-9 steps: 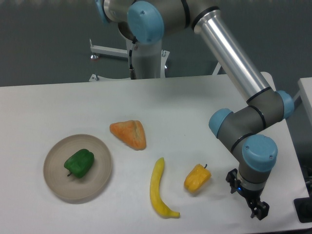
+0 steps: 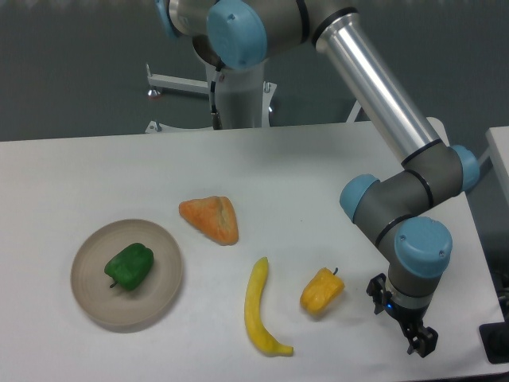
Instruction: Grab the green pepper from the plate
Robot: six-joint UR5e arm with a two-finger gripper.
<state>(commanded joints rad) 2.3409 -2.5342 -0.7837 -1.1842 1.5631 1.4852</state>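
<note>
The green pepper lies on its side in the middle of the round beige plate at the table's front left. My gripper hangs far to the right, near the table's front right corner, pointing down well above the surface. Its dark fingers are spread apart with nothing between them. About half the width of the table lies between the gripper and the pepper.
An orange wedge-shaped piece lies right of the plate. A yellow banana and a yellow-orange pepper lie between plate and gripper. The table's right edge is close to the arm.
The gripper and wrist have shifted very slightly left and up. Nothing on the table has moved.
</note>
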